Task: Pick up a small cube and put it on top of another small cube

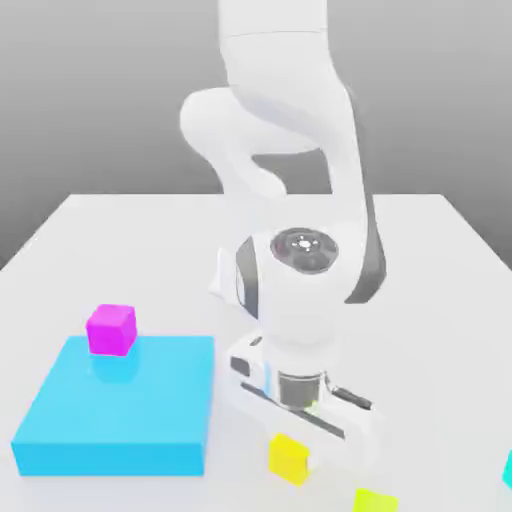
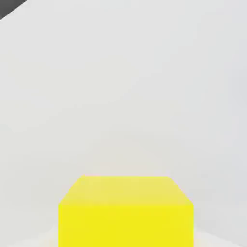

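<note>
We see the white arm bent low over the near part of the white bench [image 1: 120, 230], its hand pointing straight down. The small yellow cube [image 1: 289, 457] sits on the bench right under the hand, at the gripper [image 1: 300, 440], and the hand view shows the same cube [image 2: 126, 212] close up against bare bench. The fingers are drawn in narrow; whether they actually clamp the cube we cannot tell. Toward the exterior view's left lies a flat cyan block [image 1: 120, 405] with a magenta cube [image 1: 111, 330] resting on its far corner. A lime-yellow cube [image 1: 375, 500] sits near the front edge, just beside the yellow one.
</note>
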Robot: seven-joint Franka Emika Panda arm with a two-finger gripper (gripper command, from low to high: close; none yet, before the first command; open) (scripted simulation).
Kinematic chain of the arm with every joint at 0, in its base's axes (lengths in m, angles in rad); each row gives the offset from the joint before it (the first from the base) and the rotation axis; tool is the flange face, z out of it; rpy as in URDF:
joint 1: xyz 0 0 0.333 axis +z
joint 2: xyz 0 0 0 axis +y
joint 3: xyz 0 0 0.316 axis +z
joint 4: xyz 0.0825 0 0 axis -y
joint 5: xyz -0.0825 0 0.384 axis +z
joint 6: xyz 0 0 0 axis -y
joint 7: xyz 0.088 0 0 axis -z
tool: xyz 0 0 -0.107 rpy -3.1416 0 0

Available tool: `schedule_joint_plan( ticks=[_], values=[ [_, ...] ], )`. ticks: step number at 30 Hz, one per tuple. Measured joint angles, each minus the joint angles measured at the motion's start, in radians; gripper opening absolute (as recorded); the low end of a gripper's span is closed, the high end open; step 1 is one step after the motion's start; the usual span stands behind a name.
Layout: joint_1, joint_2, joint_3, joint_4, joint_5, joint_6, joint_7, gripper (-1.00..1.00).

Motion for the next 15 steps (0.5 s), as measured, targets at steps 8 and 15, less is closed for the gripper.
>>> schedule_joint_plan(
  ticks=[8,15],
  values=[
    [-0.019,-0.104,0.082,0.105,0.031,-0.215,-0.209,-1.00],
    [-0.008,-0.004,0.144,0.324,-0.015,-0.338,-0.470,-1.00]
  ],
)
